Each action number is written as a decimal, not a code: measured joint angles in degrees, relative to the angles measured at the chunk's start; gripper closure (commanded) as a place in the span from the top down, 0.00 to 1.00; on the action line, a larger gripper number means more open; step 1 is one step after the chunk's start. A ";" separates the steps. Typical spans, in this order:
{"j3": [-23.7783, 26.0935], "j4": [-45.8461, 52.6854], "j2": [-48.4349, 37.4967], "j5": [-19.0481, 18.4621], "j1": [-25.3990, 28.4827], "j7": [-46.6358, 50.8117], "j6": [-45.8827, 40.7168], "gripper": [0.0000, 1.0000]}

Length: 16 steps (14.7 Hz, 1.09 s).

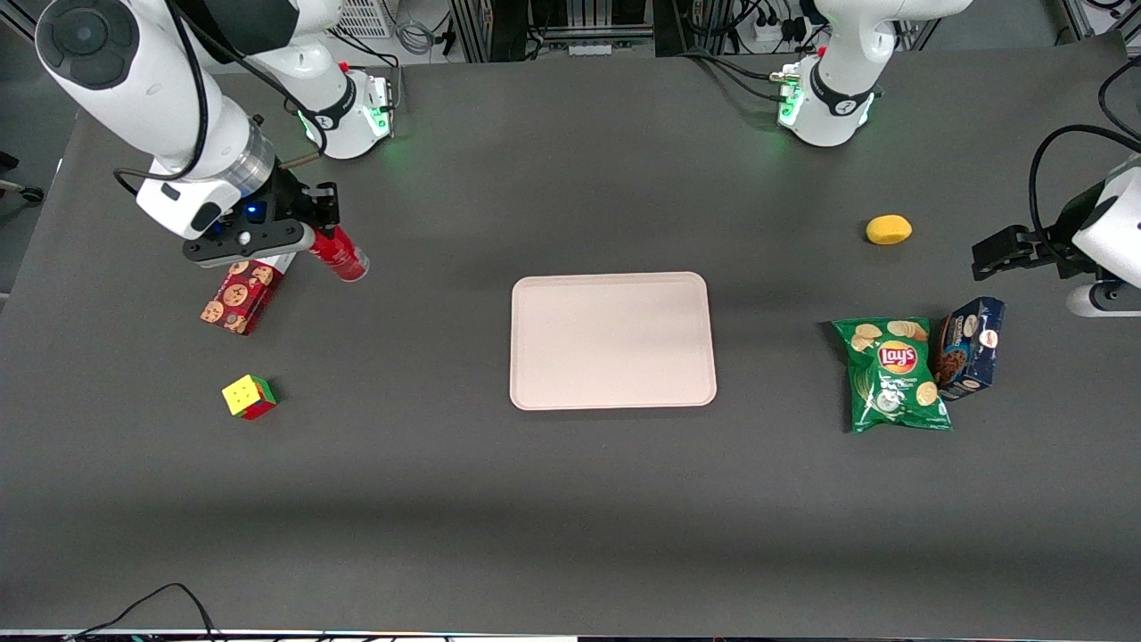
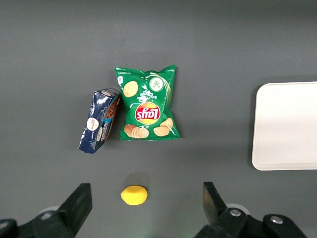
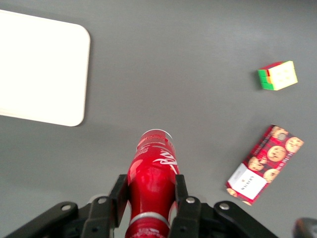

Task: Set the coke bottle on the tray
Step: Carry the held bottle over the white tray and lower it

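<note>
The red coke bottle hangs above the table toward the working arm's end, tilted with its base pointing toward the tray. My right gripper is shut on the bottle's upper body, one black finger pressed against each side. The pale pink tray lies flat in the middle of the table, with nothing on it. A stretch of bare table separates the bottle from the tray.
A red cookie box lies just under the gripper, nearer the front camera. A colour cube sits nearer still. Toward the parked arm's end lie a green Lay's bag, a blue box and a yellow lemon.
</note>
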 measured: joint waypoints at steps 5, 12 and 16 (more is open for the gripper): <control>-2.14 2.81 2.08 3.05 11.31 14.88 0.28 0.00; 1.42 8.71 13.62 3.62 19.39 34.03 11.18 0.00; 3.25 8.78 22.82 -1.44 19.37 34.11 17.82 0.00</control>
